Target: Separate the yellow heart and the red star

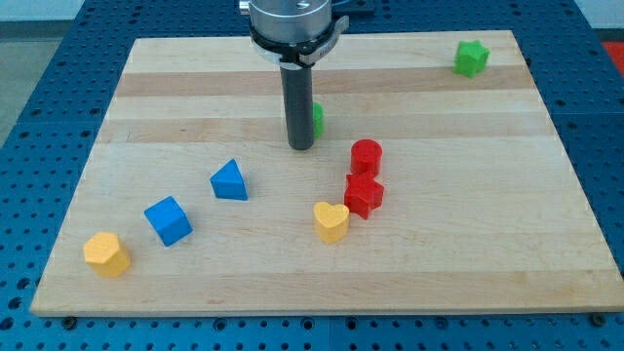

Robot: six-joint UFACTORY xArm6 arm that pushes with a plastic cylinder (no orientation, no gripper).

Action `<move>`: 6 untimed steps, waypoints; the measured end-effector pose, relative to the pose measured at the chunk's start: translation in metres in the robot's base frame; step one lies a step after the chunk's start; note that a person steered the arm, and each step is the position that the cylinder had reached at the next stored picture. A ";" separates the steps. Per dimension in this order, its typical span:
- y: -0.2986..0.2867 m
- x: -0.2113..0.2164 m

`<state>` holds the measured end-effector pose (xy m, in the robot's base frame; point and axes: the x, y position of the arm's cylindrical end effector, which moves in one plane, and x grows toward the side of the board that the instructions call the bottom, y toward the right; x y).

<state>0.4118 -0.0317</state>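
Note:
The yellow heart (331,220) lies near the board's middle bottom. The red star (364,195) sits just to its upper right, touching or nearly touching it. A red cylinder (366,156) stands right above the star. My tip (300,146) rests on the board to the upper left of these, roughly a block's width left of the red cylinder and well above the yellow heart. It touches none of them.
A green block (317,119) is mostly hidden behind the rod. A green star (471,58) sits at the top right. A blue triangle (229,181), a blue cube (168,220) and a yellow block (106,253) lie at the lower left of the wooden board (487,244).

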 end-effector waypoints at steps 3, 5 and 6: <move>-0.020 0.158; 0.047 0.187; 0.047 0.161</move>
